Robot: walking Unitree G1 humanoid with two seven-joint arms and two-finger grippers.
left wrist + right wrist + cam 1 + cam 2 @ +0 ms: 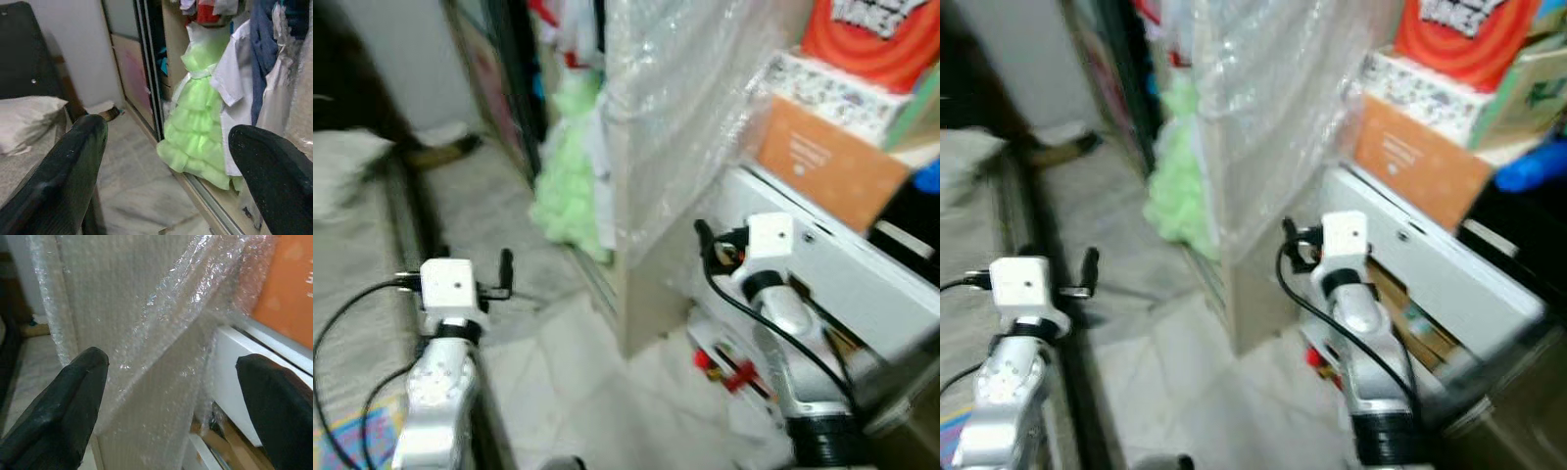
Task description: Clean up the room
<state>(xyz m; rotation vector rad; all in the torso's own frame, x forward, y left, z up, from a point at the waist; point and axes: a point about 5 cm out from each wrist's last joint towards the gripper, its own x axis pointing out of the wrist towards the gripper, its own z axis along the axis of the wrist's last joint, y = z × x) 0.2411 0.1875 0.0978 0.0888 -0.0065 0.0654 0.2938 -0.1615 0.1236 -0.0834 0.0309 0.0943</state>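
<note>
Head-camera views, slightly blurred, looking down at a pale marble-patterned floor [563, 362] in a crowded bedroom. At far left, the edge of a bed [347, 264] with a grey cover and a white pillow [342, 166] against a dark headboard; a white wall [78, 54] rises behind it. Just past the bed end, a small brown-and-white object [445, 149] lies on the floor; what it is cannot be told.

Centre: an open wardrobe with a dark sliding-door frame [146, 63] running on a floor track. Inside hang a light green ruffled dress [195, 132], a white shirt [234, 83] beside it and a dark blue garment [261, 44]. To their right stands a tall cream panel wrapped in bubble wrap [146, 333], its foot on the floor.

Right: a white board [842, 264] leans at a slant, with an orange box [827, 162], a patterned box [832, 93] and a red-and-white item [876, 34] stacked above it. Small red pieces [720, 370] lie on the floor beneath.

The left gripper [166, 161] is raised over the floor beside the bed, its fingers [68, 176] wide apart and holding nothing, pointing toward the green dress. The right gripper [171, 396] is raised before the wrapped panel, fingers [63, 401] likewise spread wide, empty and touching nothing.
</note>
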